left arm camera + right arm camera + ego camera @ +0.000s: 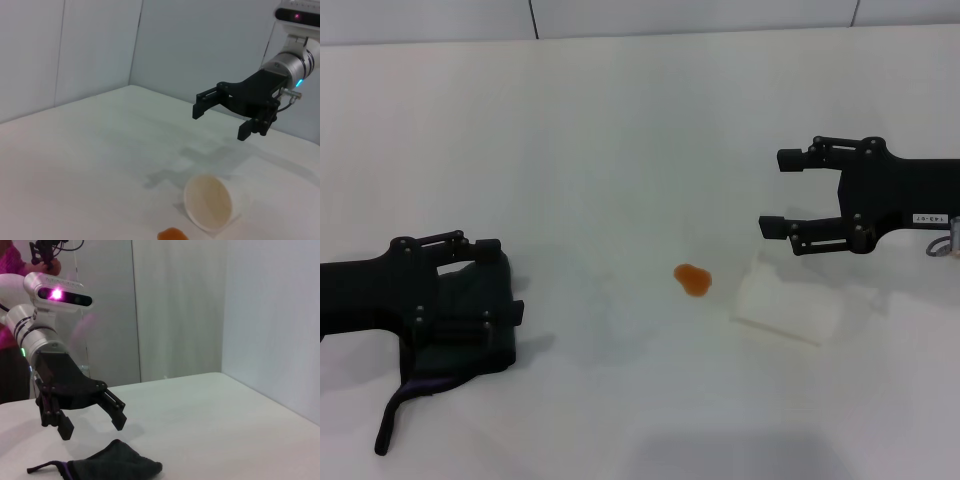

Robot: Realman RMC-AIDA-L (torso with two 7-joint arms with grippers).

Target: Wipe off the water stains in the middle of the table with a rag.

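Left gripper (485, 250) hangs just above the rag (470, 325) at the near left of the bench (620, 120), its fingers spread and holding nothing; from the right wrist view I see the gripper (92, 422) clear of the rag (112, 462), not touching it. I see the rag lying crumpled on the bench, its thin tail (395, 420) trailing toward the near edge. Right gripper (778, 192) hovers at the right, spread wide and empty, above and just beyond a white cup (785, 300) lying on its side. Between rag and cup, at mid-bench, sits the small orange object (693, 280), just left of the cup and well apart from the rag.
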